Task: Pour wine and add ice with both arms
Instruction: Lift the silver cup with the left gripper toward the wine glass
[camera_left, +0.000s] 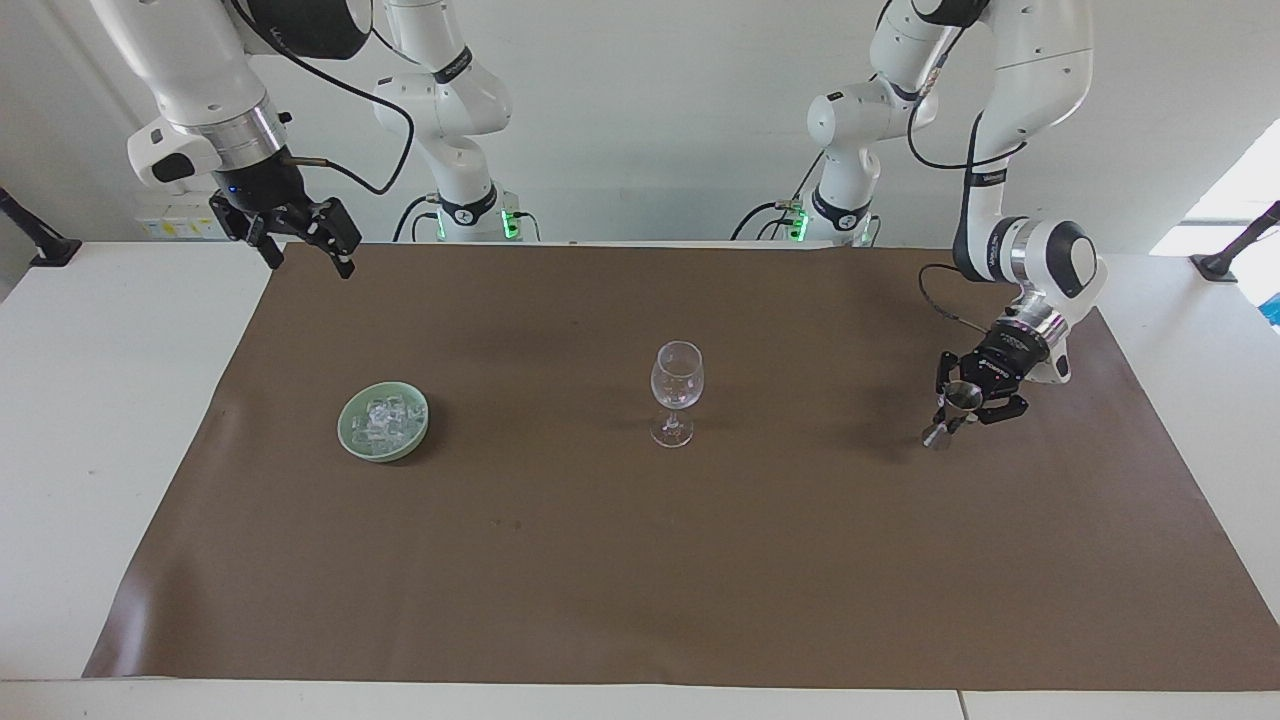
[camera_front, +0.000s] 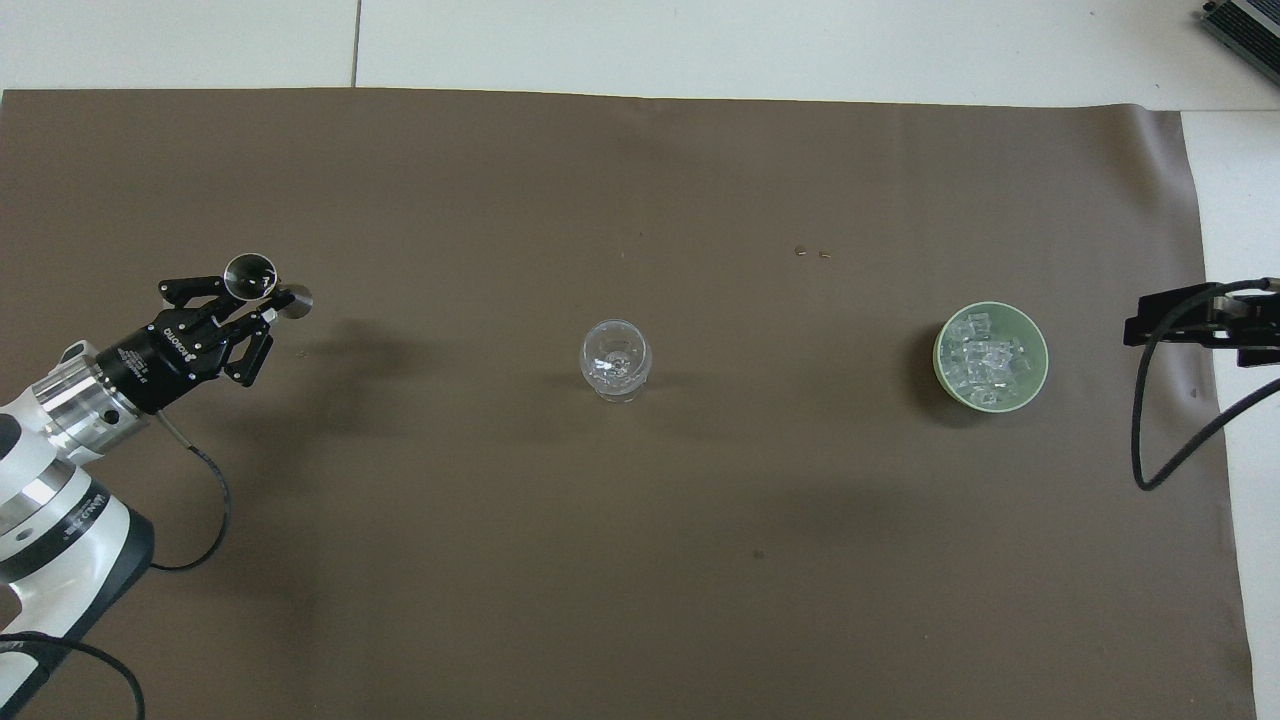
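Observation:
An empty-looking clear wine glass (camera_left: 677, 380) (camera_front: 615, 360) stands upright at the middle of the brown mat. The ice (camera_left: 383, 420) (camera_front: 990, 360), several clear cubes, lies in a pale green dish (camera_left: 346, 428) (camera_front: 941, 362) toward the right arm's end. My left gripper (camera_left: 962, 405) (camera_front: 240, 300) is shut on a small metal measuring cup (camera_left: 950, 415) (camera_front: 262, 285), held tilted well above the mat at the left arm's end. My right gripper (camera_left: 308, 258) (camera_front: 1185, 325) hangs open and empty, high over the mat's edge beside the dish. The wine is out of view.
The brown mat (camera_left: 640, 580) (camera_front: 640, 560) covers most of the white table (camera_left: 110, 400). Two tiny specks (camera_front: 810, 252) lie on the mat, farther from the robots than the glass and dish.

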